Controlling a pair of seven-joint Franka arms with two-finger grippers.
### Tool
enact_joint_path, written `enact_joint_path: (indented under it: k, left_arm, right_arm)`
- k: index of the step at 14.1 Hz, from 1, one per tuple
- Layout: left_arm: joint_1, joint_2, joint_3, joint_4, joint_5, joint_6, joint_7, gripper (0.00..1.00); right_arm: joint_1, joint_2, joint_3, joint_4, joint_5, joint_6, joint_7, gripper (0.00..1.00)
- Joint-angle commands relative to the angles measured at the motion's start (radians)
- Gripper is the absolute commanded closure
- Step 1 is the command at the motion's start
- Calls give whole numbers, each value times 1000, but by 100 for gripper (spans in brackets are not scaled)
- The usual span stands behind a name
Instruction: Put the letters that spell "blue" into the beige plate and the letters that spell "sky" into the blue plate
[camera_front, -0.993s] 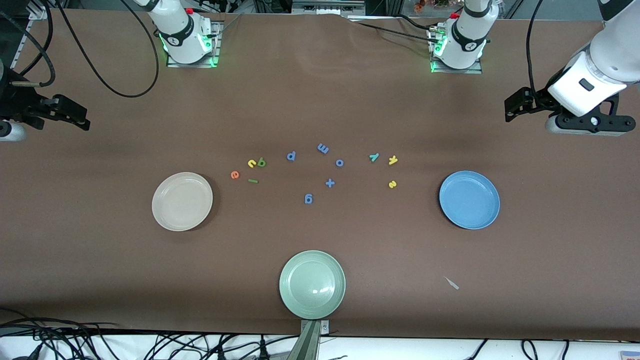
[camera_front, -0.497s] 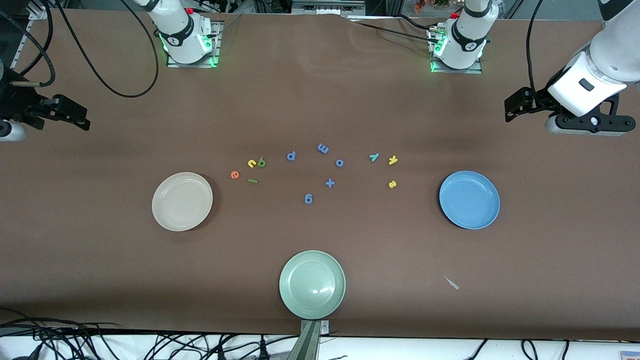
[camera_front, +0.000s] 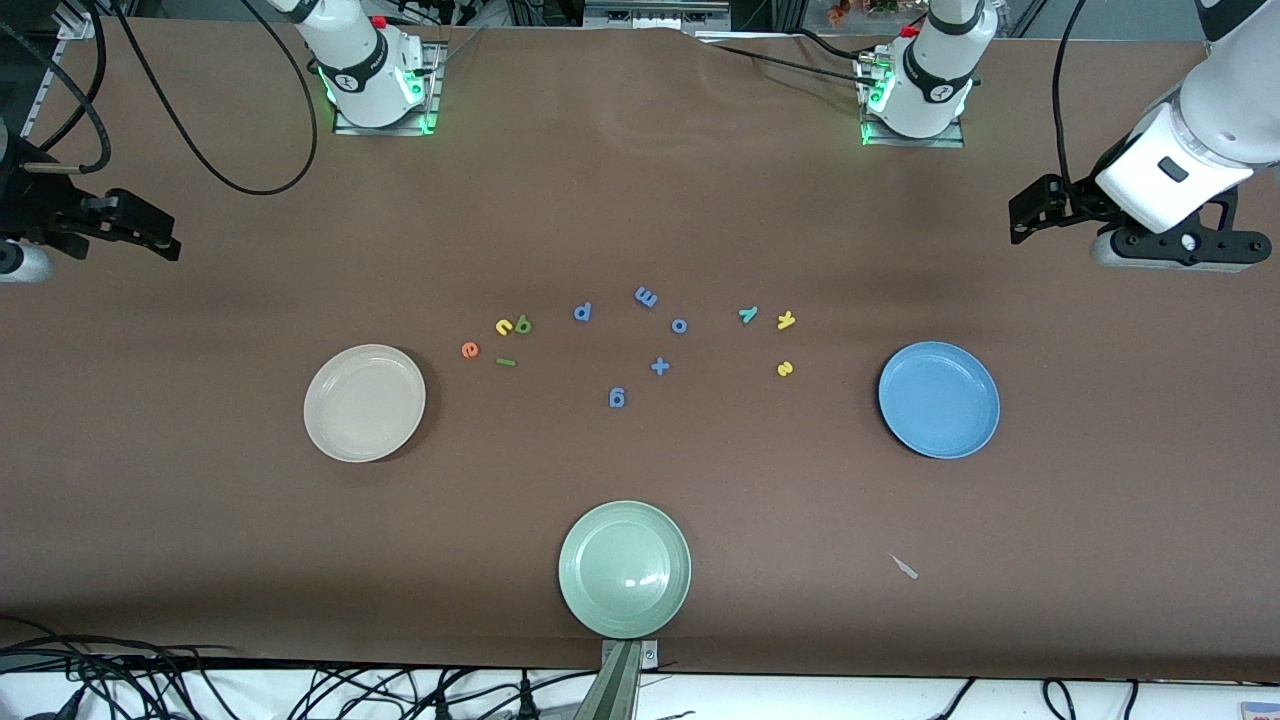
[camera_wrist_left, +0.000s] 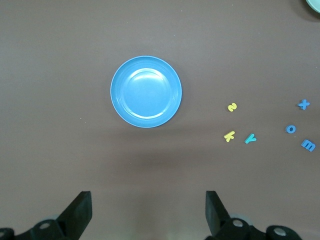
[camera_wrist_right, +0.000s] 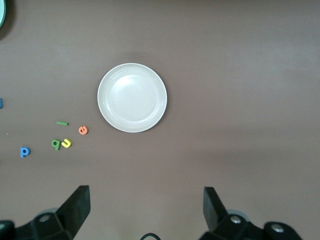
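Note:
The empty beige plate (camera_front: 364, 402) lies toward the right arm's end, the empty blue plate (camera_front: 939, 399) toward the left arm's end. Beside the beige plate lie the orange e (camera_front: 469, 349), yellow u (camera_front: 504, 326), green b (camera_front: 523, 324) and olive l (camera_front: 506, 362). Beside the blue plate lie the teal y (camera_front: 748, 314), yellow k (camera_front: 786, 320) and yellow s (camera_front: 785, 368). My left gripper (camera_front: 1025, 215) hangs open and empty over bare table at its end, with the blue plate (camera_wrist_left: 146, 91) in its view. My right gripper (camera_front: 150, 238) hangs open and empty likewise, seeing the beige plate (camera_wrist_right: 132, 97).
Blue letters p (camera_front: 582, 312), m (camera_front: 646, 296), o (camera_front: 679, 325), g (camera_front: 617, 398) and a blue plus sign (camera_front: 659, 366) lie mid-table between the two letter groups. A pale green plate (camera_front: 624, 568) sits near the table's front edge. A small scrap (camera_front: 905, 567) lies nearer the camera than the blue plate.

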Motion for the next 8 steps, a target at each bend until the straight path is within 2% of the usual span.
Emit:
enact_joint_path:
  k: [1, 8]
  left_arm:
    - [-2, -4, -4, 16, 23, -20, -9, 0]
    - [-6, -2, -7, 16, 23, -20, -12, 0]
  right_arm:
    - [-3, -14, 6, -9, 6, -4, 8, 0]
    - [-3, -14, 5, -8, 4, -4, 8, 0]
